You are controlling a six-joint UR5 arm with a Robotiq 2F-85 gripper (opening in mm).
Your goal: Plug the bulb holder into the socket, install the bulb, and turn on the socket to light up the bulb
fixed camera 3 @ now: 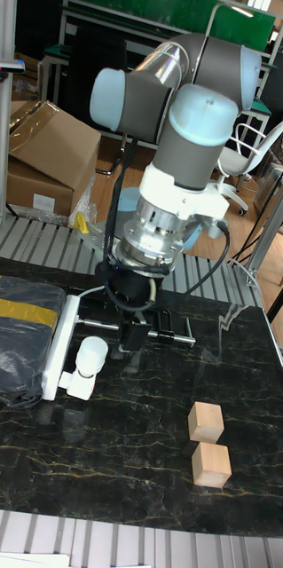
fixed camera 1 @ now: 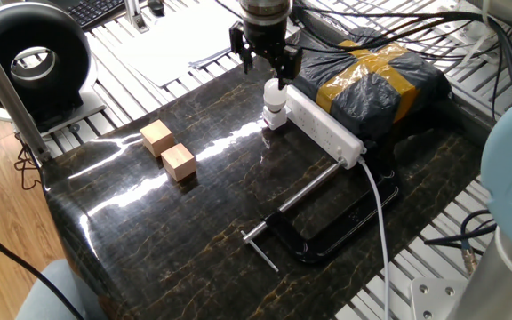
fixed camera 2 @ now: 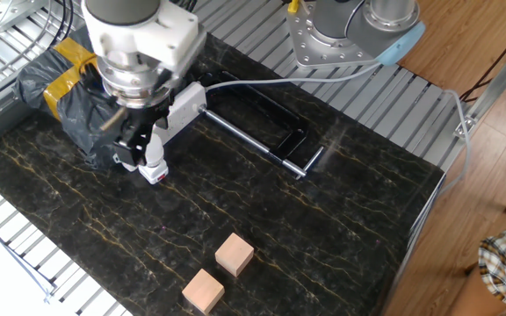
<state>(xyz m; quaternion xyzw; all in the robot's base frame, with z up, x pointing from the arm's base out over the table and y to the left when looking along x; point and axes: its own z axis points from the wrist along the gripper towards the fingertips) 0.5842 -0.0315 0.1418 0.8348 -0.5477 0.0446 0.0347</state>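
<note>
Two tan wooden cubes sit side by side on the dark marbled worktop, well apart from the task's things. The white socket lies along the worktop's far edge, pressed against a black plastic-wrapped bundle with yellow tape. At the strip's left end the bulb holder is plugged in, and the bulb stands upright in it, round top up and unlit.

The pincer hangs just above the bulb, fingers apart, holding nothing; from the other fixed view its dark fingers hide only part of the bulb, leaving the rest and much of the white holder showing. In the tall fixed view the pincer sits just right of the bulb, apart from it.

A black C-clamp with a steel screw rod lies near the strip's right end, and the socket's thick white cable runs over it toward the near edge. A black ring-shaped fan stands off the worktop to the far left.
</note>
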